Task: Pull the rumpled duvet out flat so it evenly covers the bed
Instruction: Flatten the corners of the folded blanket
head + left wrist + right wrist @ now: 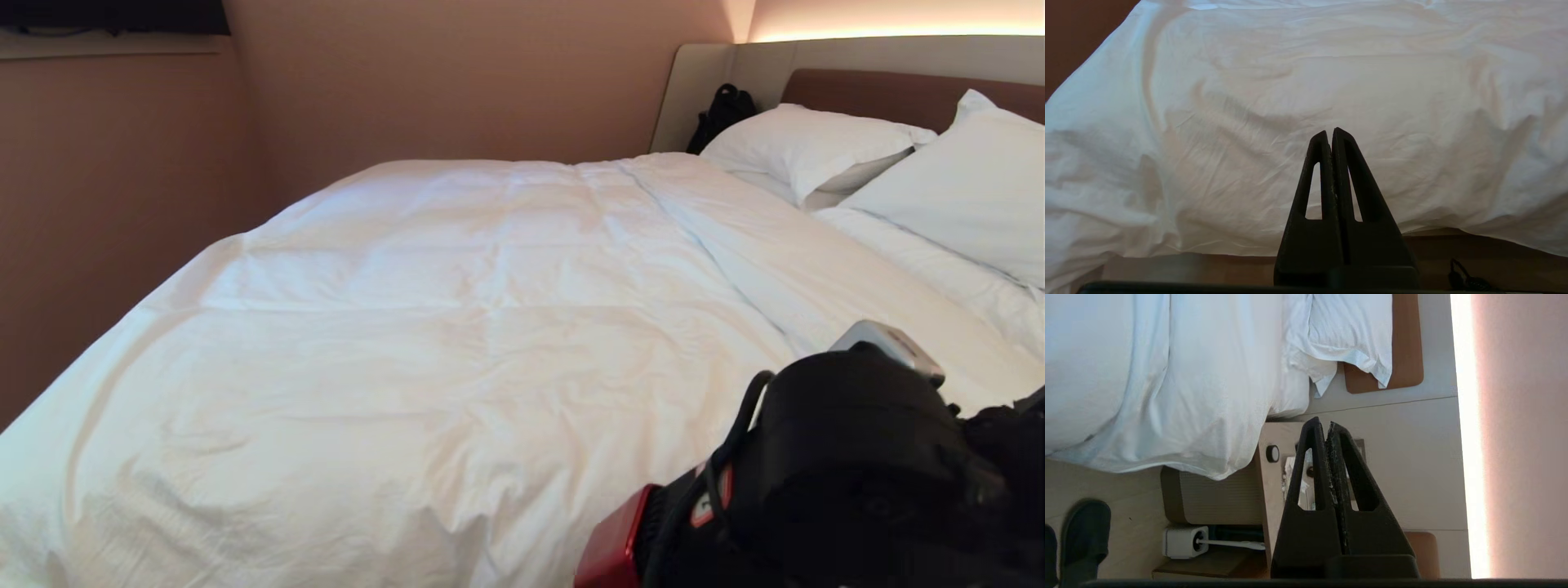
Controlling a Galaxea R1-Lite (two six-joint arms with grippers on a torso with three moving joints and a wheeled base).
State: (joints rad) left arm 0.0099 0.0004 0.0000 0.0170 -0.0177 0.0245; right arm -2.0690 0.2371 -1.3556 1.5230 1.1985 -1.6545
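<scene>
The white duvet (457,327) lies spread over the bed (890,94), creased but broadly flat, reaching the near edge and the left side. In the left wrist view my left gripper (1329,132) is shut on nothing and points at the duvet (1306,81) where it hangs over the near edge above the floor. My right arm (849,465) is raised at the lower right of the head view. The right gripper (1326,426) is shut and empty in the air beside the bed, apart from the overhanging duvet (1208,375).
Two white pillows (808,143) (971,188) lean at the headboard, with a black bag (722,110) in the corner behind. A wall (122,204) runs close along the bed's left side. Beside the bed stand a nightstand (1267,506), a white plug block (1184,541) and a dark slipper (1086,535).
</scene>
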